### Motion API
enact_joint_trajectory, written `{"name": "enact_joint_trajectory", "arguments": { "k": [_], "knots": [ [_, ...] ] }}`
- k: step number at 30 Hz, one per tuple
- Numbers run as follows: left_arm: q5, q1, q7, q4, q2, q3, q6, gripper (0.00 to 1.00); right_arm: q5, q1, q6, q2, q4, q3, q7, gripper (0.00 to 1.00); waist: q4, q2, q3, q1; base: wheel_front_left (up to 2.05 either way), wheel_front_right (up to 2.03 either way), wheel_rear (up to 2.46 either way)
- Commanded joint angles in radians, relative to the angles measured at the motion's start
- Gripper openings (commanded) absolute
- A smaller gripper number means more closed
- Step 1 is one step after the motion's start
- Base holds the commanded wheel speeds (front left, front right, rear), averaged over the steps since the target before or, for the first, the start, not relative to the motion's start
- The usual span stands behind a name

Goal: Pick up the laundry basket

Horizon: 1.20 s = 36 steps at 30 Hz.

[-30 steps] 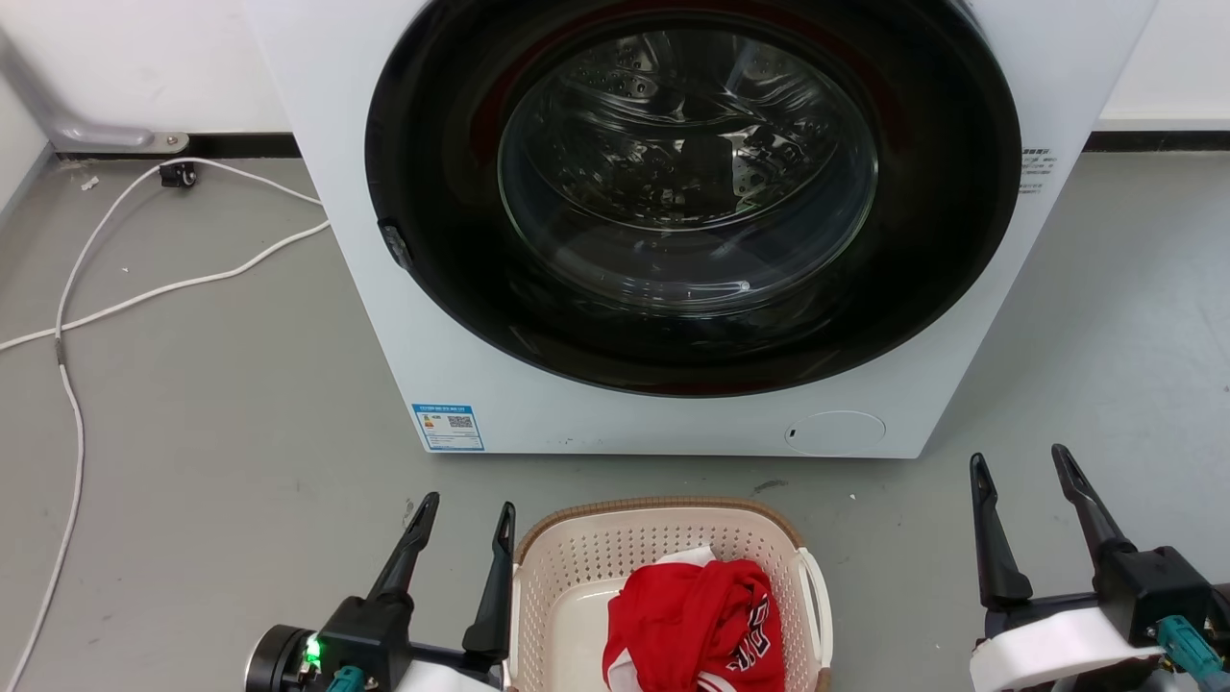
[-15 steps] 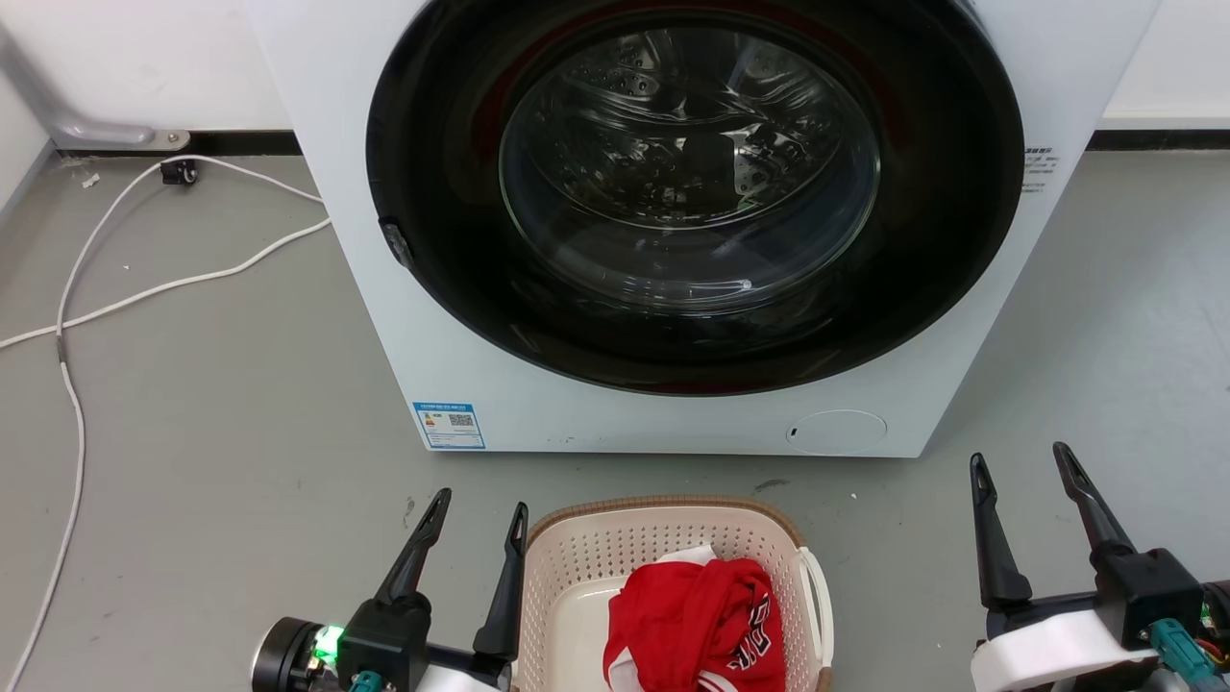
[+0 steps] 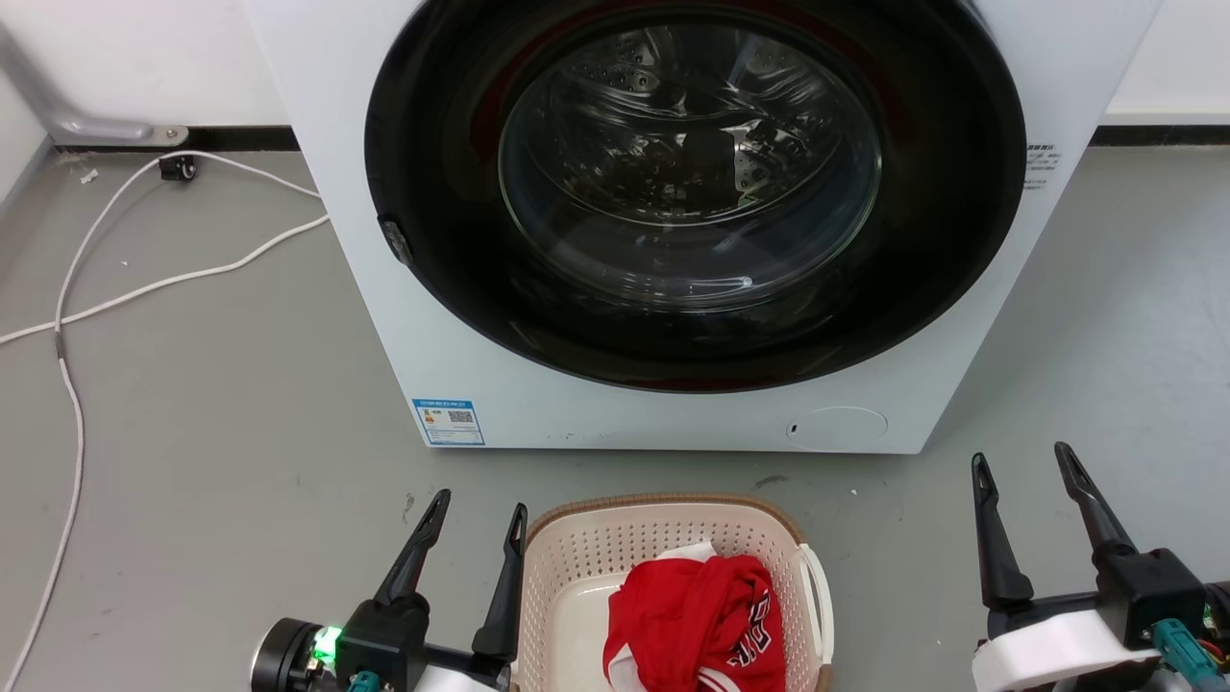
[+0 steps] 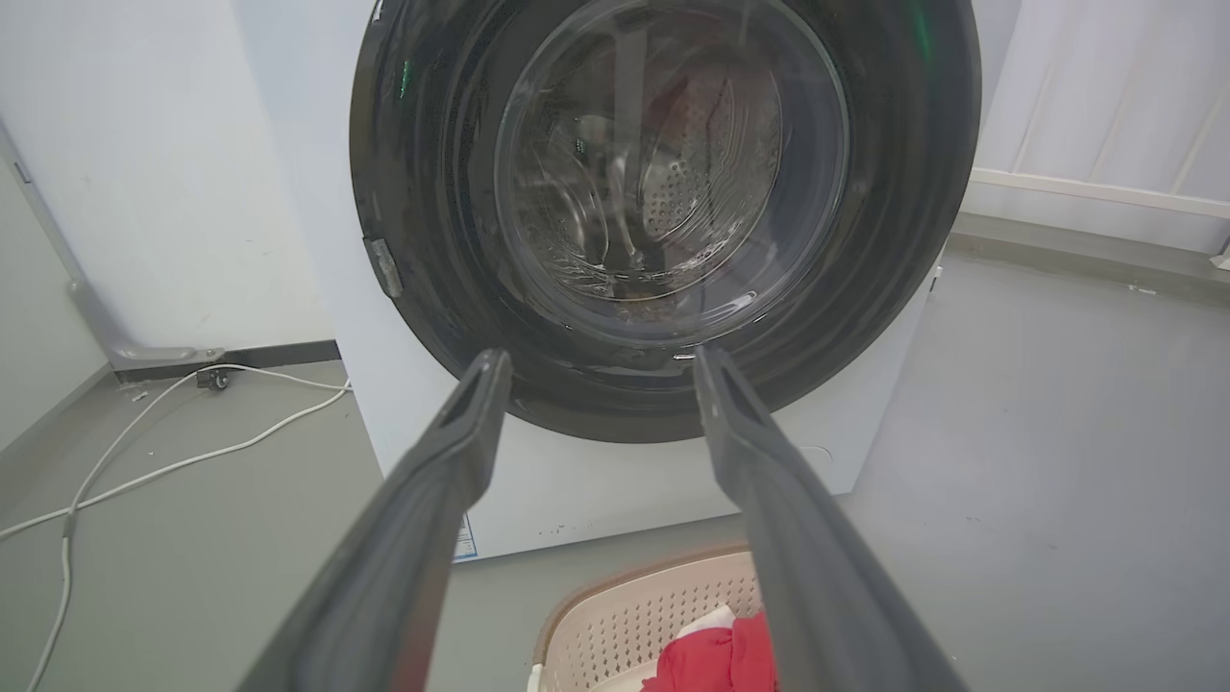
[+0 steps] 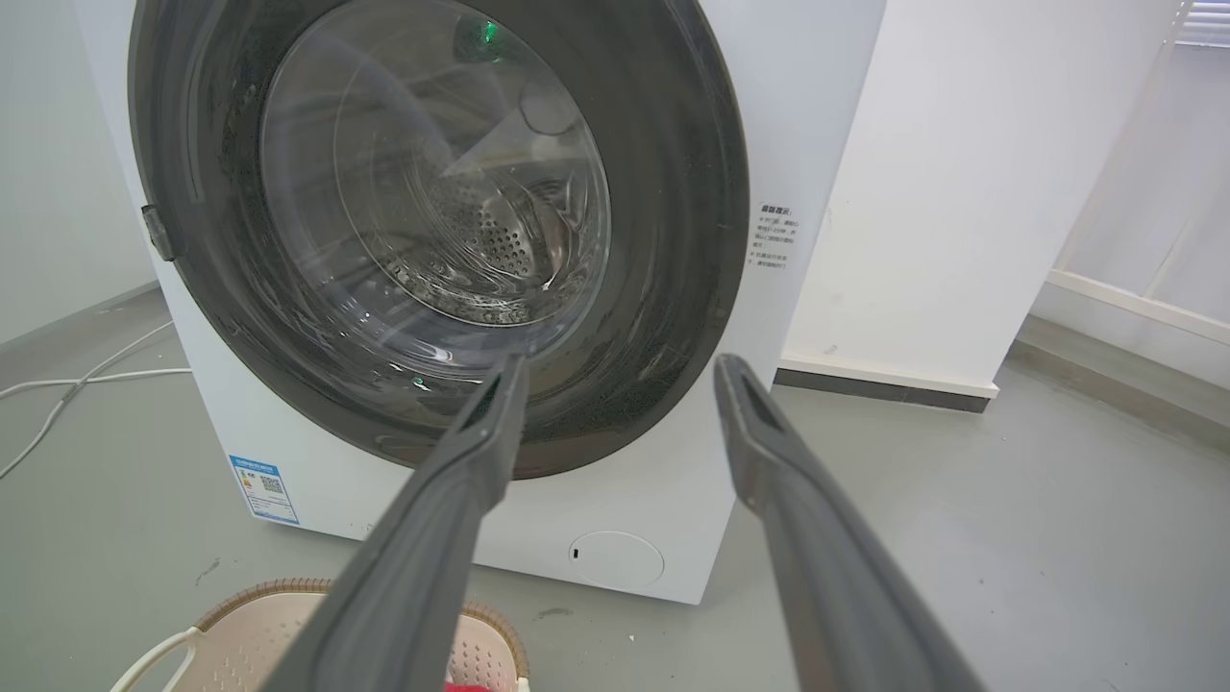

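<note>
**A:** Where is the laundry basket?

**B:** The laundry basket (image 3: 663, 502) stands on the grey floor (image 3: 240, 432), just in front of the white washing machine (image 3: 452, 365), at the bottom of the head view. A red garment (image 3: 692, 615) lies inside it.

**A:** And the left gripper?

**B:** The left gripper (image 3: 480, 502) is just beside the basket's left side. Its two fingers are spread apart and hold nothing. Whether the inner finger touches the rim, I cannot tell.

**A:** The right one?

**B:** The right gripper (image 3: 1020, 456) is well apart from the basket, beyond its white handle (image 3: 817, 596). Its fingers are also spread, with nothing between them.

**A:** Anything else on the floor?

**B:** A white cable (image 3: 144, 288) lies to the left of the machine.
</note>
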Motion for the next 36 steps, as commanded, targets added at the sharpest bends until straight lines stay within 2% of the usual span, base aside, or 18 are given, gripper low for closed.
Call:
{"name": "enact_joint_trajectory", "arguments": {
  "k": [1,8,17,22,28,36],
  "knots": [
    [0.004,0.003,-0.005,-0.001,-0.001,0.003,-0.002,1.00,0.004,-0.005,0.000,-0.003,-0.003,-0.002,-0.002,1.00,0.000,0.0000,0.007,0.0000,0.00,0.00,0.00],
    [-0.014,-0.030,-0.004,0.017,-0.001,0.022,0.012,1.00,-0.010,-0.043,0.000,-0.003,0.009,0.003,-0.002,1.00,-0.003,0.0000,0.081,0.0000,0.00,0.00,0.00],
    [0.000,-0.156,-0.004,0.121,0.008,0.057,-0.001,1.00,-0.007,-0.190,0.000,-0.003,0.091,0.031,0.001,1.00,-0.029,0.0000,0.294,0.0000,0.00,0.00,0.00],
    [-0.015,-0.261,-0.004,0.237,0.016,0.094,-0.014,1.00,0.040,-0.287,0.000,-0.002,0.182,0.042,0.025,1.00,-0.042,0.0000,0.406,0.0000,0.00,0.00,0.00],
    [-0.019,-0.373,-0.004,0.376,0.038,0.109,-0.026,1.00,0.038,-0.392,0.000,-0.002,0.287,0.059,0.048,1.00,-0.061,0.0000,0.502,0.0000,0.00,0.00,0.00],
    [-0.051,-0.550,-0.004,0.659,0.096,0.075,-0.052,1.00,0.074,-0.544,0.000,-0.002,0.473,0.112,0.114,1.00,-0.080,0.0000,0.607,0.0000,0.00,0.00,0.00]
  ]
}}
